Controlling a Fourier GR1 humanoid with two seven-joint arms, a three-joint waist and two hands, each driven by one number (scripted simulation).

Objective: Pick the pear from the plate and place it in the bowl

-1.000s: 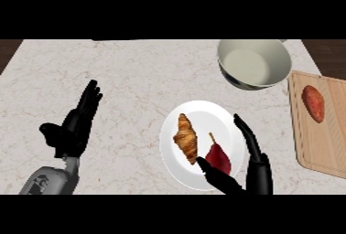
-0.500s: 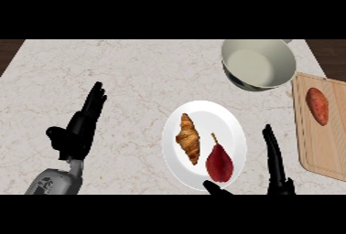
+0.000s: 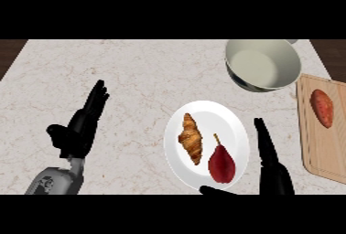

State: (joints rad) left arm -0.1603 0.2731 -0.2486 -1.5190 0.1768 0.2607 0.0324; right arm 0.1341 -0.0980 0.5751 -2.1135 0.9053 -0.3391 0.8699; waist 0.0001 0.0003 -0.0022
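A dark red pear (image 3: 222, 164) lies on the white plate (image 3: 229, 119) at its lower right, stem pointing up. Beside it on the plate is a brown croissant (image 3: 191, 144). My right hand (image 3: 273, 171) stands just right of the plate, fingers straight and pointing up, thumb reaching under the plate's lower edge; it is open and apart from the pear. The cream bowl (image 3: 262, 64) sits at the upper right with nothing in it. My left hand (image 3: 79, 128) rests open at the left, fingers up.
A wooden cutting board (image 3: 324, 151) lies along the right edge with a reddish sweet potato (image 3: 322, 107) on it. The counter is pale marble (image 3: 135, 77), with dark edges at the top corners.
My right hand has drawn back from over the pear to the plate's right side, uncovering the pear. The whole view has shifted slightly. The left hand holds its pose.
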